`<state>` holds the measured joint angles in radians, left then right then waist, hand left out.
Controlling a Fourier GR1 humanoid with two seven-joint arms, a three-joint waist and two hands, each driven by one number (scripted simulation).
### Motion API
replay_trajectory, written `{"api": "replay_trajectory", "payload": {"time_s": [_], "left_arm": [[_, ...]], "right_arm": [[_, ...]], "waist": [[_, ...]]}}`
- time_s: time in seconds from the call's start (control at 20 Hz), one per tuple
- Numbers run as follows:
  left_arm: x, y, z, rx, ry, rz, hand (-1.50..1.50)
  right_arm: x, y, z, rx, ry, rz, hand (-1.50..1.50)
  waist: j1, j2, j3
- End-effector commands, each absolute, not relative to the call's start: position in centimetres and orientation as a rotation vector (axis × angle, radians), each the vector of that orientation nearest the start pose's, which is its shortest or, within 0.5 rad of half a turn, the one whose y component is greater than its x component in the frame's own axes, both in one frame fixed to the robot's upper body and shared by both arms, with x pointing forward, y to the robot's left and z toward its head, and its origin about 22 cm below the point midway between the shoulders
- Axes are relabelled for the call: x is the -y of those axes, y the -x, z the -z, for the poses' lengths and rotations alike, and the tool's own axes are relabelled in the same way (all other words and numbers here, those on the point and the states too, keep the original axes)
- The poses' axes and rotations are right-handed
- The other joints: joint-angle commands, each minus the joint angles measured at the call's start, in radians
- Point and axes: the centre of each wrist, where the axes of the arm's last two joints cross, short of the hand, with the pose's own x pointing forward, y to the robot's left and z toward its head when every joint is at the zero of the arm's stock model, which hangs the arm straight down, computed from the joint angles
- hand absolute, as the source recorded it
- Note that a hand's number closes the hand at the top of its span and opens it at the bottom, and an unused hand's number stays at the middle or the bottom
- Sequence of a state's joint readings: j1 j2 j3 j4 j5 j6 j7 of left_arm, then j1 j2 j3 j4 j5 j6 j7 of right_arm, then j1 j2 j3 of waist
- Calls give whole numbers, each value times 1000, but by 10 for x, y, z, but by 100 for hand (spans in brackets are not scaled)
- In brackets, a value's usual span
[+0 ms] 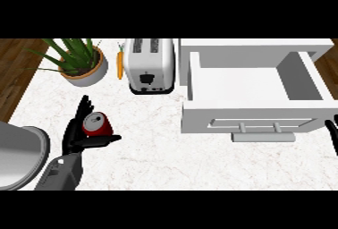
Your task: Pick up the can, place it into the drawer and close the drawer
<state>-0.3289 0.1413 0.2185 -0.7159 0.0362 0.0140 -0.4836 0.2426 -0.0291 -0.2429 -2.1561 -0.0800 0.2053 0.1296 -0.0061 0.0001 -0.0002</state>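
A red can [97, 124] with a silver top stands on the white marble counter at the left. My left hand [71, 136] is right beside it: straight fingers [83, 109] run along the can's left side and the thumb [100, 140] lies across just below it. The fingers are not curled round the can. The white drawer [198, 120] is pulled open at the right, its inside bare and its handle [260, 128] on the front panel facing me. Only a sliver of my right hand [334, 136] shows at the right edge, resting beside the drawer front.
A white toaster [152, 65] stands at the back centre with a carrot [120, 65] to its left. A potted plant [84, 62] sits at the back left. A grey rounded object [20, 154] fills the lower left corner. Bare counter [158, 147] lies between can and drawer.
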Motion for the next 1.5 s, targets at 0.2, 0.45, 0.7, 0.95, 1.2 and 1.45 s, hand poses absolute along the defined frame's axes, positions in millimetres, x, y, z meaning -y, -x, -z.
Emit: {"api": "replay_trajectory", "payload": {"time_s": [0.2, 0.45, 0.7, 0.95, 1.2, 1.45], "left_arm": [[-278, -308, 88, 1570, -121, -44, 150], [-272, -311, 86, 1562, -31, -73, 150], [-247, -320, 72, 1598, -4, -67, 150], [-279, -312, 74, 1630, -12, -120, 150], [-272, -280, 60, 1664, -37, -134, 150], [-246, -310, 6, 1683, 2, -72, 150]], "right_arm": [[300, -152, -98, 1813, 170, 11, -150], [301, -157, -90, 1815, 158, 39, -150], [288, -146, -80, 1795, 171, 8, -150], [305, -131, -103, 1820, 169, 14, -150], [286, -125, -92, 1811, 162, 42, -150], [304, -155, -101, 1838, 192, 45, -150]], "waist": [[0, 0, 0], [1, 0, 0], [2, -2, 1], [-1, 0, 0], [6, -3, 1], [11, -3, 1]]}}
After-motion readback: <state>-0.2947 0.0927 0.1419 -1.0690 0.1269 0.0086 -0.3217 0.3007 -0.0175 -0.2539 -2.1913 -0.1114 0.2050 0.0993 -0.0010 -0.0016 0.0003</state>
